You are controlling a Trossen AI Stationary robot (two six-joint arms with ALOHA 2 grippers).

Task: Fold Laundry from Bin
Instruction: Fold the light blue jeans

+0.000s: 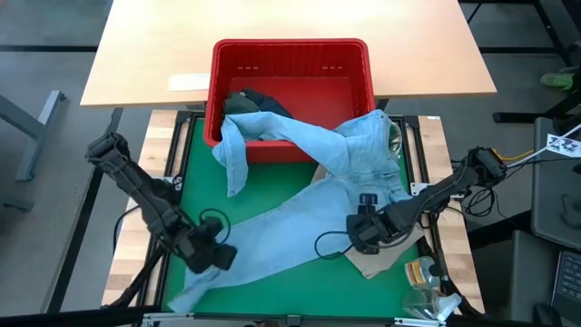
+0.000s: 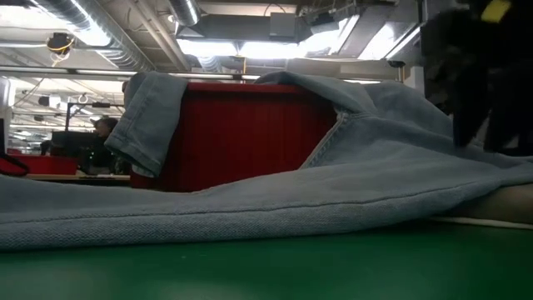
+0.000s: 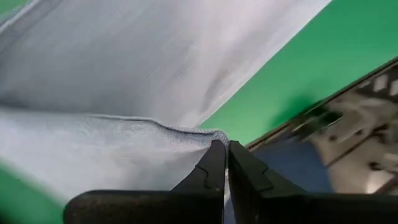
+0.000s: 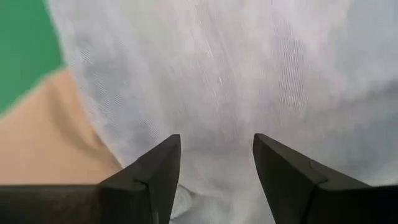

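No text, label or number can be read anywhere.

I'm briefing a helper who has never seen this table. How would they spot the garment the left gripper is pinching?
Start at the red bin at the far edge of the green mat. Pale blue jeans spill over its front rim and run across the mat to the left gripper, shut on a hem. They are the only light-blue piece, lying over a beige garment.

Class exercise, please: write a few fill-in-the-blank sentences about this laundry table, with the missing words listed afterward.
1. The light blue garment hangs partly over the rim of the ___ bin.
2. The left gripper is ___ on the garment's hem.
3. The right gripper hovers ___ above the garment.
4. The mat is ___.

Missing words: red; shut; open; green
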